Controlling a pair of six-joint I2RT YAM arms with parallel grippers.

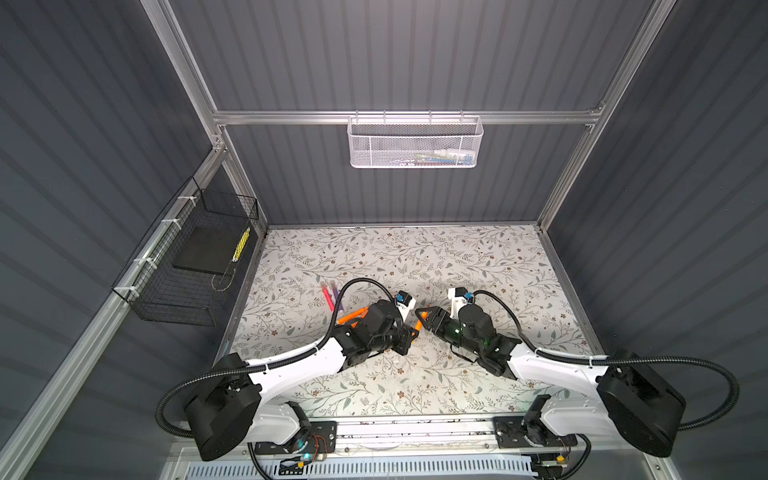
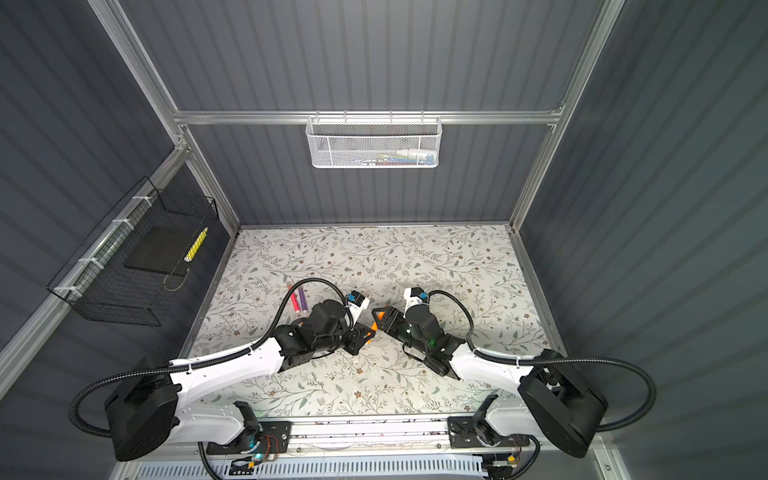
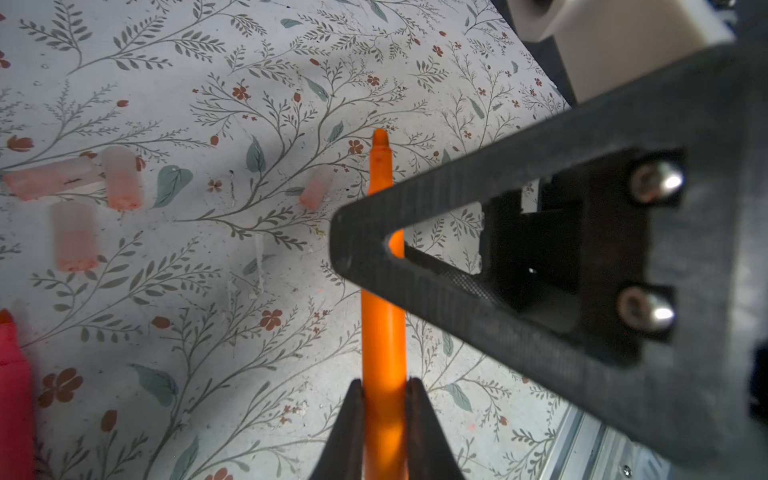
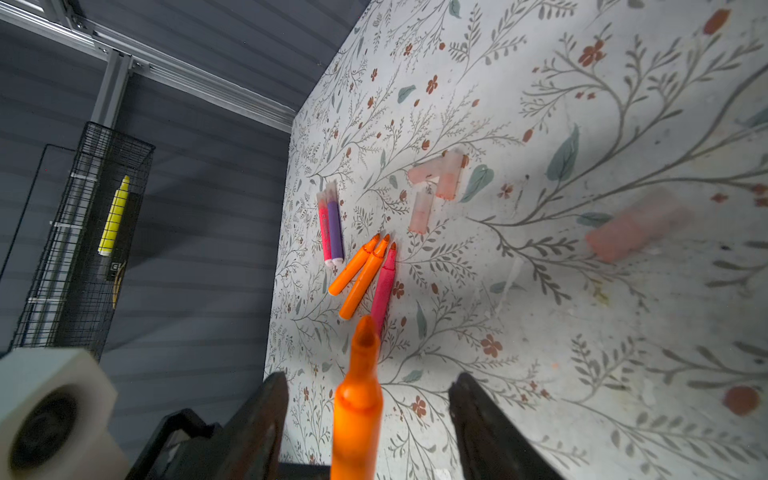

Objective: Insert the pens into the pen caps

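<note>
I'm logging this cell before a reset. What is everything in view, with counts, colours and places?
table: one, floral; work surface.
orange pens: three, orange; two uncapped on the table, one held above it.
purple pen: one, purple; capped, on the table.
pink pens: two, pink-red; one uncapped beside the orange pair, one capped beside the purple pen.
loose pen caps: four, pale pink; three clustered, one apart.
white mesh basket: one, white; back rail, contents unclear.
black wire basket: one, black; left wall, holding a yellow marker and dark slab.
left gripper: one, black; shut on the held orange pen.
right gripper: one, black; open, either side of that pen.
</note>
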